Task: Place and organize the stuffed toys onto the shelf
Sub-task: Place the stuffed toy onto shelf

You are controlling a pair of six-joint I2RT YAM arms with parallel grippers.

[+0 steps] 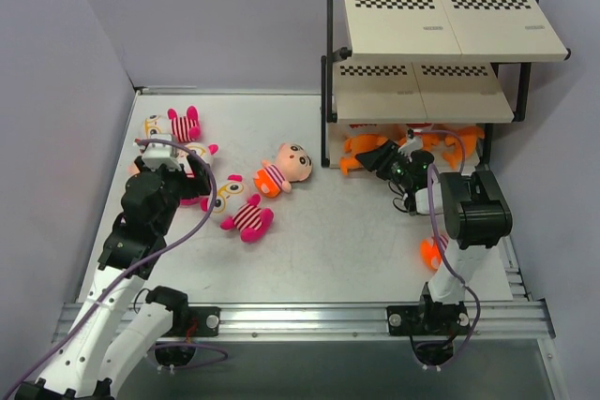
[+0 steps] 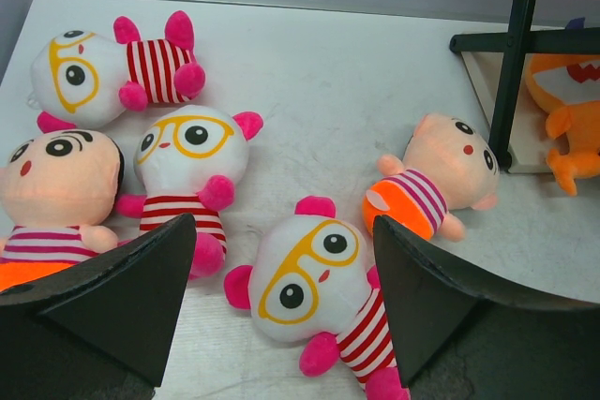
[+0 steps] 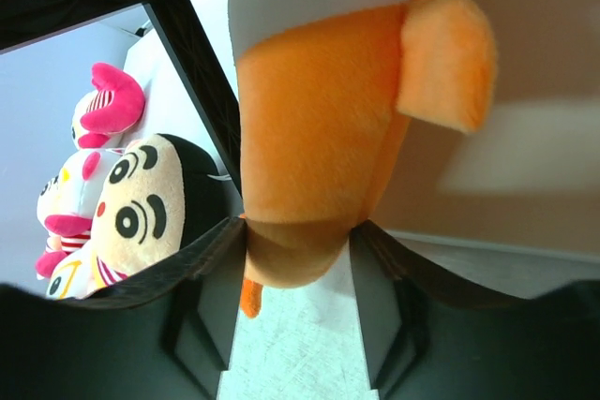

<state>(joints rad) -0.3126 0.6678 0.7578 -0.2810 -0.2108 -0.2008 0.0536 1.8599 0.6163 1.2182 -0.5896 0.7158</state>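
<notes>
- right end effector [image 3: 298,231] is low at the bottom tier of the shelf [image 1: 422,100]
- its fingers flank the lower end of an orange shark [image 3: 319,110] and touch both sides; cannot tell if pinching or loose
- shark sits against the shelf's black frame, on the bottom tier
- left end effector [image 2: 283,227] is spread wide with nothing held, hovering over the left of the desk [image 1: 328,231]
- below it, three glasses toys [image 2: 192,166] lie face up, close together
- left doll [image 2: 56,194] lies touching the glasses toys
- second doll [image 2: 441,170] lies right next to one of them, just beside the shelf leg
</notes>
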